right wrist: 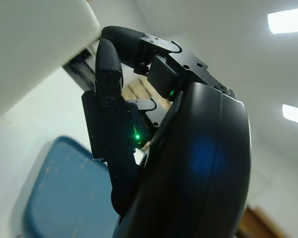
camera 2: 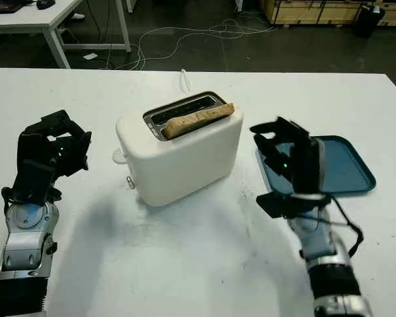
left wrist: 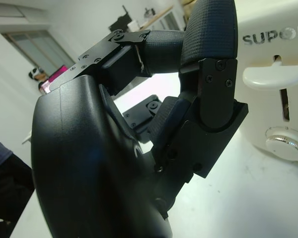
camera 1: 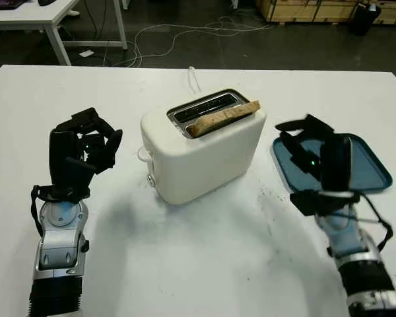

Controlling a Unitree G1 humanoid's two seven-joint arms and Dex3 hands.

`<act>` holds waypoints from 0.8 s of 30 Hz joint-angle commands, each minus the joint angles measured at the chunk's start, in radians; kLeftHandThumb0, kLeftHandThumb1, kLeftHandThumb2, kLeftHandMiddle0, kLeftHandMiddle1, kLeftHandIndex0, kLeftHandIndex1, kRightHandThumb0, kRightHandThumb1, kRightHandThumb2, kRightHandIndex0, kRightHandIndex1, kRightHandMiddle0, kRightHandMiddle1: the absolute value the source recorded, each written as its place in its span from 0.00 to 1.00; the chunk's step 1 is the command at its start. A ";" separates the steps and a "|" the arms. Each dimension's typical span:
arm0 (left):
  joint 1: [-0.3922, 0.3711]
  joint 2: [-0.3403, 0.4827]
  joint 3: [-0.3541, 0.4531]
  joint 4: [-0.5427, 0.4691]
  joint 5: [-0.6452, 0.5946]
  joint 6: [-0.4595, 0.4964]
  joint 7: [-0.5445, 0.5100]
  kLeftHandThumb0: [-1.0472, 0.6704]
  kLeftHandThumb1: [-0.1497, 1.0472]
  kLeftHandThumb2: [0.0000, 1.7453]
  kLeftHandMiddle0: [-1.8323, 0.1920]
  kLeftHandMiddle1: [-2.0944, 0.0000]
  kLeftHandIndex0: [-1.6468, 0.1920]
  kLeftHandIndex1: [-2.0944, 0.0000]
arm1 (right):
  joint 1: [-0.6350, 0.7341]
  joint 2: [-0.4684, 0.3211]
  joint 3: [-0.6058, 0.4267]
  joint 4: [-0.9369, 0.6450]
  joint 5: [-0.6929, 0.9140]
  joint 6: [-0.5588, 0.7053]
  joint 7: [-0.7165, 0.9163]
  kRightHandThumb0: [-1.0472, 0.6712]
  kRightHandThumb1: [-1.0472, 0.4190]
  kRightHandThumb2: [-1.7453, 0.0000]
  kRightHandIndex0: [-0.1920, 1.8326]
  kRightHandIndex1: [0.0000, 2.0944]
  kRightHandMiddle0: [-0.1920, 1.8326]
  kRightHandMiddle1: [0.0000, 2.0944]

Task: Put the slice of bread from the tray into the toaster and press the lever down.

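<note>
Bread (camera 1: pixel 223 117): light, crumbly slice standing in the toaster's near slot, sticking out at the top; nudge its top edge.
Lever (left wrist: pixel 273 77): stiff; press from above.
Left hand (camera 1: pixel 86 148): left of toaster, fingers curled, empty.
Right hand (camera 2: pixel 287 155): right of toaster, over the tray (camera 2: pixel 346 168), curled, empty.

Bread slice standing in a white toaster, blue tray beside it
The brown slice (camera 1: pixel 223 118) stands in the toaster's (camera 1: pixel 204 155) near slot, top edge sticking out; the lever (left wrist: pixel 273 77) sits raised; the tray (camera 1: pixel 369 168) lies flat
</note>
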 commanded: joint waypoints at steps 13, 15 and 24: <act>-0.010 0.211 -0.019 -0.032 0.095 -0.079 -0.134 0.11 0.89 0.14 0.30 0.21 0.33 0.42 | -0.027 0.074 -0.080 0.078 0.153 -0.072 -0.016 0.27 0.09 0.79 0.52 0.83 0.44 0.71; -0.021 0.258 -0.025 -0.020 0.101 -0.093 -0.172 0.12 0.89 0.13 0.30 0.21 0.29 0.58 | -0.033 0.066 -0.079 0.082 0.178 -0.071 0.029 0.26 0.09 0.80 0.51 0.83 0.46 0.67; -0.086 0.408 -0.083 0.004 0.134 -0.095 -0.341 0.16 0.89 0.07 0.32 0.32 0.25 0.96 | -0.034 0.043 -0.055 0.001 0.260 0.069 0.276 0.24 0.09 0.81 0.50 0.81 0.51 0.45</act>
